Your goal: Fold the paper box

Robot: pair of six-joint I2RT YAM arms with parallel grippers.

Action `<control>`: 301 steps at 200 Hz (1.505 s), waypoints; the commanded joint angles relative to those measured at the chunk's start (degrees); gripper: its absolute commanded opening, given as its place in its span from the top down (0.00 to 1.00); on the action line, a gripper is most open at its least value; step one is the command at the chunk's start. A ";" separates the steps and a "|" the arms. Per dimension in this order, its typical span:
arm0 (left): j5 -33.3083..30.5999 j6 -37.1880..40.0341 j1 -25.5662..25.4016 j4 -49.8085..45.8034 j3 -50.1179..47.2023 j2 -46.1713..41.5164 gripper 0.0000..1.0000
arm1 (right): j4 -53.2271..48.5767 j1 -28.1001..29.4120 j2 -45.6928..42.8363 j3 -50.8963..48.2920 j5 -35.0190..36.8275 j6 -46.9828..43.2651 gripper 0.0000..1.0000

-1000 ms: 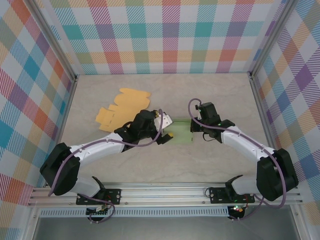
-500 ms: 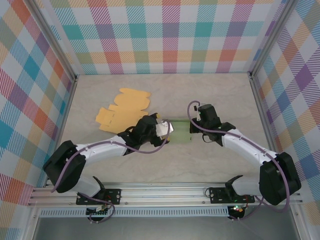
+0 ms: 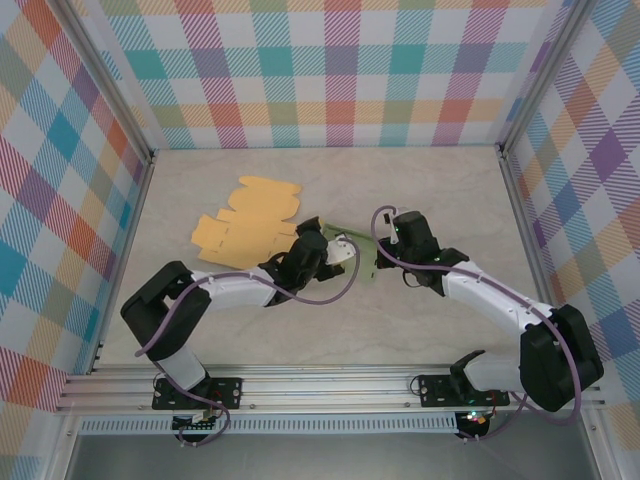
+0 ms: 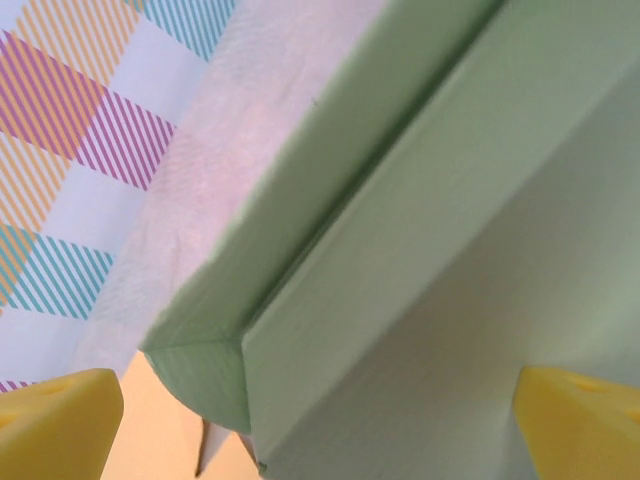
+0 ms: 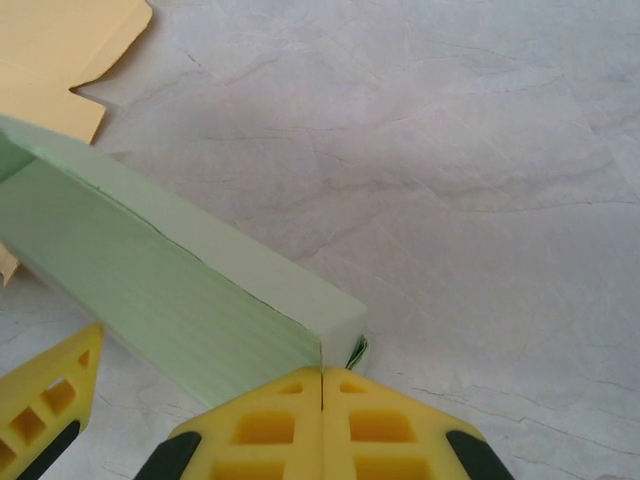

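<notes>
Inventory of the workspace, counted by kind:

- Worktop: 1.
- Robot arms: 2, the left arm and the right arm.
- Pincers: 2, one per arm, the left pincer and the right pincer. Each has 2 yellow fingers.
- Green paper box: 1.
- Flat yellow-orange card: one patch, but the exact count of blanks cannot be read.
- Purple cables: 2, one along each arm.
- Checked wall panels: 3, at the back, left and right.
- Metal base rail: 1.
</notes>
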 commanded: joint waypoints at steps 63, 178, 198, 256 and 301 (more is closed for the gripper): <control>0.50 -3.14 -0.68 3.76 6.39 5.37 0.00 | 2.18 4.42 -0.97 -2.50 -1.12 -7.34 1.00; 3.06 -10.21 0.21 6.44 2.64 3.52 0.00 | 1.94 8.13 2.21 -1.46 7.15 -9.89 0.99; 3.72 -11.66 0.36 5.94 2.16 3.04 0.00 | 1.60 8.16 3.69 -0.56 8.26 -10.12 0.99; 3.71 -20.57 1.37 5.52 -1.90 -2.93 0.00 | 2.11 8.20 5.60 0.55 8.54 -10.54 0.99; 7.15 -35.48 4.42 -1.82 -1.58 -9.38 0.00 | 2.08 8.17 5.25 0.66 8.11 -10.48 0.99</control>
